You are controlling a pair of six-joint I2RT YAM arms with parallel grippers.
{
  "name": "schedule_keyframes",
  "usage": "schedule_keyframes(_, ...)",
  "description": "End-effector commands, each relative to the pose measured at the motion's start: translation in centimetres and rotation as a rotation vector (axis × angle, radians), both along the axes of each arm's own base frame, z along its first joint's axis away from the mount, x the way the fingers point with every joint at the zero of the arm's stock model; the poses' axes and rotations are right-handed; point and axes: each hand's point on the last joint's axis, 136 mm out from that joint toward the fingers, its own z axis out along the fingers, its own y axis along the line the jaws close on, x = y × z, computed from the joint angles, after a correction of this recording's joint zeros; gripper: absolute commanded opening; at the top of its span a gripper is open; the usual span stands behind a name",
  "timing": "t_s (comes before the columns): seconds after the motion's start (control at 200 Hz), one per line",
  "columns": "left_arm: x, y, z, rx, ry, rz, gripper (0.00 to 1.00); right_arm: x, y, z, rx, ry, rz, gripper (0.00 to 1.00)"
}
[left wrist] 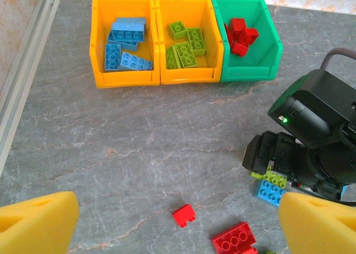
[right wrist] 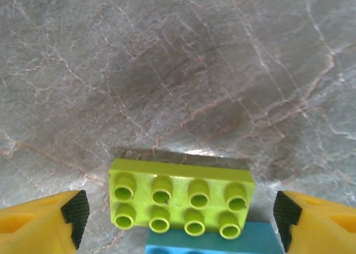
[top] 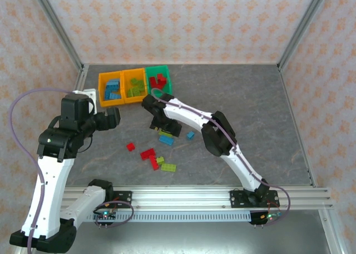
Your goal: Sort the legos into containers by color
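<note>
Counting the legos (top: 148, 154) lying loose on the grey tabletop (top: 250, 98) gives roughly eight: three lime green, two light blue, and a red group of about three that is hard to separate. One lime green brick (right wrist: 181, 201), with eight studs in two rows of four, lies between the yellow fingers of the right pincer (right wrist: 181, 212), which stand wide apart and clear of it. A light blue brick (right wrist: 214, 240) touches its near edge. Three containers (left wrist: 128, 79) sit joined in a row at the far side. One orange container holds about four blue bricks, the other orange one holds about four lime green, and the green one holds a red heap. The left pincer (left wrist: 177, 232) hangs open, with nothing between its fingers.
</note>
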Motion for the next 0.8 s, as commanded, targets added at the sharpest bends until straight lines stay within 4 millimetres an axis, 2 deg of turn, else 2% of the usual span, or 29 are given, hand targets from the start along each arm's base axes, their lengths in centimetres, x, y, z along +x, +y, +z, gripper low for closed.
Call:
schedule_keyframes(0.0, -0.4, 0.4, -0.3, 0.022, 0.004, 0.014, 0.93, 0.3, -0.5, -0.8, -0.041, -0.002, 0.011, 0.87)
schedule_keyframes(0.125, -0.6, 0.5, -0.5, 0.029, 0.005, 0.012, 0.94, 0.0, -0.6, -1.4, -0.04, 0.02, 0.003, 0.85)
schedule_keyframes(0.255, -0.6, 0.5, -0.8, 0.029, 0.015, 0.009, 0.94, -0.1, -0.7, -2.1, -0.028, 0.045, -0.006, 0.77)
schedule_keyframes(0.36, -0.7, 0.5, -1.0, 0.029, 0.019, 0.012, 0.94, 0.1, -0.6, -1.8, -0.015, 0.03, -0.005, 0.68)
schedule_keyframes(0.43, -0.8, 0.6, -1.0, 0.031, 0.019, 0.015, 0.94, 0.5, -0.6, -1.2, -0.001, 0.008, -0.005, 0.65)
schedule_keyframes(0.531, -0.8, 0.6, -0.9, 0.029, 0.017, 0.016, 0.94, 1.9, -0.1, 1.6, 0.055, -0.065, 0.004, 0.64)
schedule_keyframes(0.696, -0.9, 0.4, -0.5, 0.013, 0.01, 0.019, 0.94, 5.9, 1.8, 9.7, 0.21, -0.332, 0.053, 0.63)
schedule_keyframes(0.796, -0.9, 0.3, -0.4, -0.009, 0.008, 0.027, 0.94, 8.1, 3.3, 12.9, 0.295, -0.452, 0.079, 0.62)
